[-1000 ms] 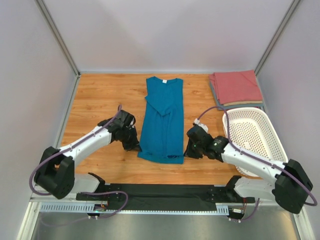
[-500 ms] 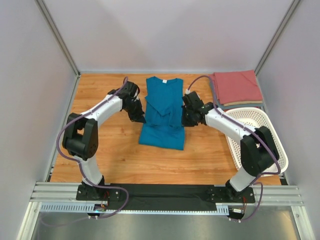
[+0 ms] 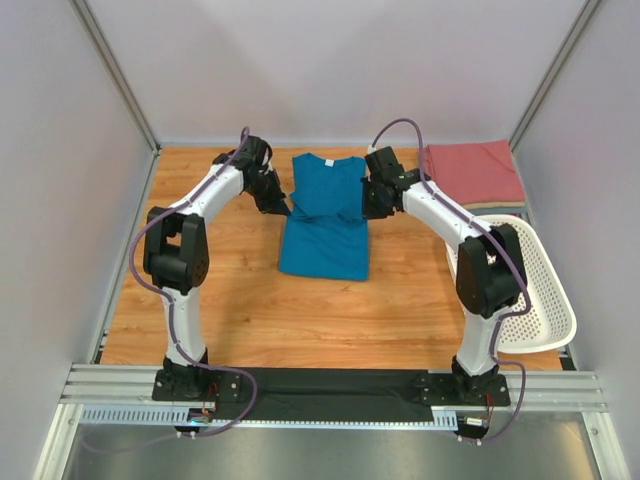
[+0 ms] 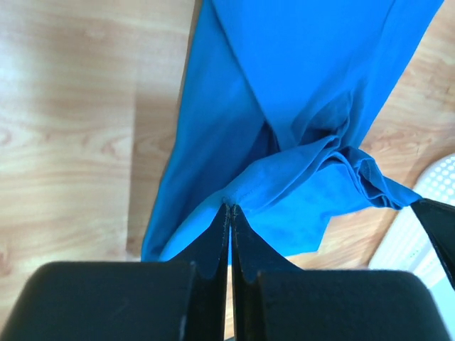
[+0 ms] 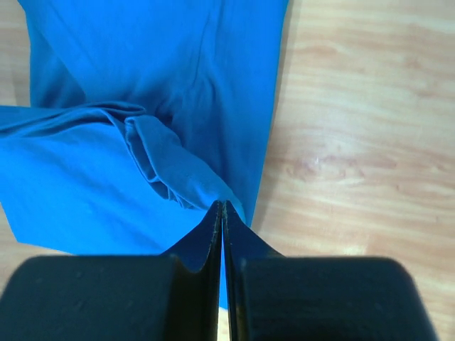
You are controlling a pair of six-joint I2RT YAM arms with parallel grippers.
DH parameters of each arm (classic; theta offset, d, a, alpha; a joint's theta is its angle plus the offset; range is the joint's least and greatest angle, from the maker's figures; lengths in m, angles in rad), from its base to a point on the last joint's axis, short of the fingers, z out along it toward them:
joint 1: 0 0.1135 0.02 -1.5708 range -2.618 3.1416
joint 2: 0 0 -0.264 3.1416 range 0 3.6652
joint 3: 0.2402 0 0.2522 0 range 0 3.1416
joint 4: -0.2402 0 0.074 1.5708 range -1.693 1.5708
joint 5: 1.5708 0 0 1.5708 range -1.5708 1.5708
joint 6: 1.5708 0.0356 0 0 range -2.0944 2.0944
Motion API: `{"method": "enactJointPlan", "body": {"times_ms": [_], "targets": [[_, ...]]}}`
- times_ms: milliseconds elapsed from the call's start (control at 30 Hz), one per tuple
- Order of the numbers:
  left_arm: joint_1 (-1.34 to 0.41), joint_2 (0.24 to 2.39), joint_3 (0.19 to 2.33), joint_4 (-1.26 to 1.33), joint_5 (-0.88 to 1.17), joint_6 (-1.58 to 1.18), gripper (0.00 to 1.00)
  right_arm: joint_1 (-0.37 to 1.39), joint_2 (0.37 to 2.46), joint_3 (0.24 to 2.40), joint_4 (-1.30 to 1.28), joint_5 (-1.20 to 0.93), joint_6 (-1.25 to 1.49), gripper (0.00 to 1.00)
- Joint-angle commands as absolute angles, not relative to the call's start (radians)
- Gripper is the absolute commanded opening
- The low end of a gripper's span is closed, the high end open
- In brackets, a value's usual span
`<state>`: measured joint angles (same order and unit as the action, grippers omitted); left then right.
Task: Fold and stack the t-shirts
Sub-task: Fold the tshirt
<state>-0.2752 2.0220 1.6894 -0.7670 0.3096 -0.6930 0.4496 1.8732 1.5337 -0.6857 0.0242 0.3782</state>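
Starting on the left: the left gripper [image 3: 276, 204] is reached out toward the far side of the wooden table [image 3: 200, 300], and in its wrist cam the fingers are pressed tight together on a pinch of the teal-blue t-shirt [image 3: 325, 240], right at a stitched edge on the shirt's left side. That shirt sits in the middle of the table, collar pointing at the back wall. Its near part is doubled over on itself, so there's a neat fold line at the near edge and a loose, bunched-up layer held up over the middle. On the other side the right gripper [image 3: 371, 205] mirrors the left one, its fingers clamped shut on the shirt's right edge, with the cloth crumpled between the two grippers. Further right, in the back corner, the salmon-red t-shirt [image 3: 473, 172] is lying folded flat, with a thin edge of another folded cloth [image 3: 495, 209] peeking out underneath, though I can't really call its colour. Nearest on the right is the white perforated basket [image 3: 560, 320], just beside that stack and partly behind the right arm.
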Motion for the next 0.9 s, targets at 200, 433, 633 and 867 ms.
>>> {"method": "enactJointPlan", "body": {"times_ms": [200,433,633,867], "targets": [[-0.23,2.186,1.876,-0.764,0.383,-0.669,0.0,0.388,2.022,1.735,-0.667,-0.038,0.337,0.0],[-0.221,2.243,1.931,-0.706,0.4,-0.683,0.0,0.357,2.115,1.81,-0.634,-0.063,0.342,0.0],[-0.219,2.296,1.976,-0.709,0.414,-0.675,0.0,0.344,2.189,1.864,-0.624,-0.107,0.344,0.0],[-0.21,2.261,1.98,-0.761,0.322,-0.672,0.05,0.331,2.194,1.91,-0.633,-0.072,0.37,0.0]]}}
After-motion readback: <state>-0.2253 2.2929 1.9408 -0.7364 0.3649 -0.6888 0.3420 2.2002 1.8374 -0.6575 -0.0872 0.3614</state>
